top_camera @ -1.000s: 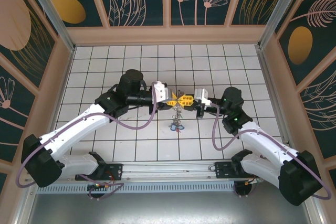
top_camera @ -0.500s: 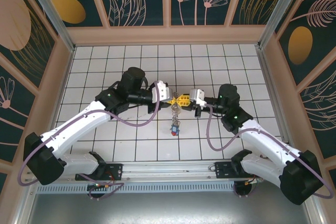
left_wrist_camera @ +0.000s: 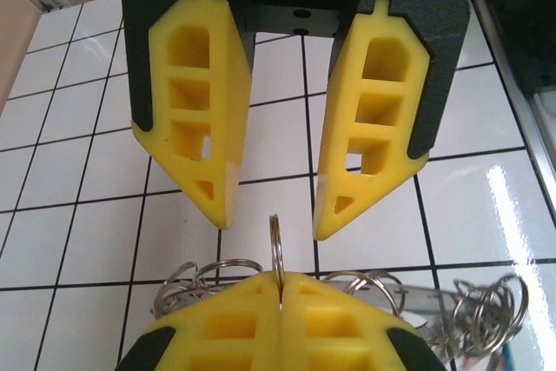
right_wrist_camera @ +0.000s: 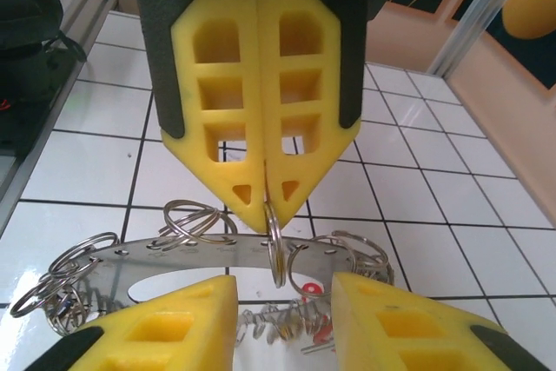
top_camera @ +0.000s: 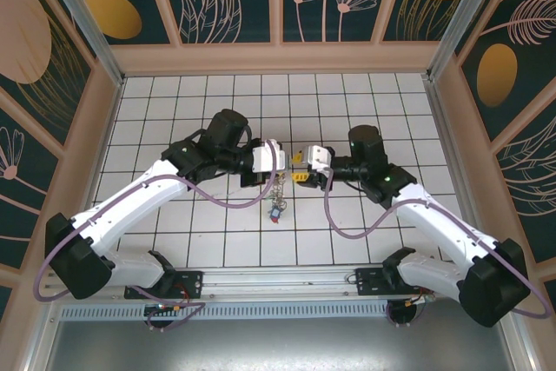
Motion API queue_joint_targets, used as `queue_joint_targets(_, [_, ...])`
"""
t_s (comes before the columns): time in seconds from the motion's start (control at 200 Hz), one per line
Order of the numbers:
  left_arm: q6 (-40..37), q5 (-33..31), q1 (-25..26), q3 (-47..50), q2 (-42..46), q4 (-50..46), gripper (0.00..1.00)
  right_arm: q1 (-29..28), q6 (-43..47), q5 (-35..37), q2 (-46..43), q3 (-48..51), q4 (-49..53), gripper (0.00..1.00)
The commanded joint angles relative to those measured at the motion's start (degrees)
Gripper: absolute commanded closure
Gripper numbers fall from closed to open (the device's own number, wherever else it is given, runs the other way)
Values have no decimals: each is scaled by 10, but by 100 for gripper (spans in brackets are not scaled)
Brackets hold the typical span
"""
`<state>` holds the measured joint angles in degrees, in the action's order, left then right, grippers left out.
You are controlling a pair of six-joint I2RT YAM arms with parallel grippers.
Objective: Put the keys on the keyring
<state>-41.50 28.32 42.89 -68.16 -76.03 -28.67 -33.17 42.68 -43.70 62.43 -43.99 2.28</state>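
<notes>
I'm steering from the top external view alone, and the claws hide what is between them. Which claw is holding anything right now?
Observer: The left claw is shut on a thin silver ring, pinching its top edge.
Operator: And the right one?
Observer: The right claw stands open, a finger on each side of that ring, touching nothing.
Operator: What else is near it?
Observer: A flat metal strip with small holes crosses behind the ring, more rings bunched along it.

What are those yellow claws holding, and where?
The left gripper pinches a small silver ring by its top edge; the right gripper, open, holds nothing.
</notes>
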Motion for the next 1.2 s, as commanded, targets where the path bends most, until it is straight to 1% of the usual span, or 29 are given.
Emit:
queue_joint_targets(0.0, [-24,-1,4,-24,-1,-9,100,-4,19,-33,10,-27,37,67])
queue_joint_targets(0.395, [-31,13,4,-28,-6,-22,100,-6,20,-44,25,-38,32,68])
queue_joint_targets(0.611, [-31,20,4,-32,-13,-24,100,-10,27,-60,42,-51,38,72])
queue_joint_targets(0.651, [-30,21,4,-33,-13,-23,100,-11,27,-60,45,-52,37,74])
queue_joint_targets(0.681, [-30,21,4,-34,-14,-23,100,-13,27,-61,46,-52,38,78])
queue_joint_targets(0.751, [-30,20,4,-34,-13,-22,100,-15,33,-60,52,-56,46,95])
queue_joint_targets(0.766, [-30,20,4,-34,-12,-22,100,-16,35,-59,54,-57,49,100])
queue_joint_targets(0.846, [-25,15,4,-27,-3,-8,100,-16,37,-58,52,-55,47,100])
queue_joint_targets(0.896, [-15,9,4,-8,14,22,100,-15,25,-54,44,-46,27,100])
queue_joint_targets(0.951, [3,0,4,29,42,73,87,-13,3,-53,28,-26,-14,100])
queue_joint_targets(0.976, [12,-8,4,47,56,98,79,-11,-10,-54,20,-16,-37,100])
queue_joint_targets(1.006, [23,-11,4,71,74,130,75,-9,-28,-57,6,1,-73,100])
queue_joint_targets(1.086, [48,-19,4,106,101,185,73,-1,-78,-64,-19,34,-153,100])
queue_joint_targets(1.196, [56,-14,4,107,103,179,74,2,-140,-64,-45,76,-250,100])
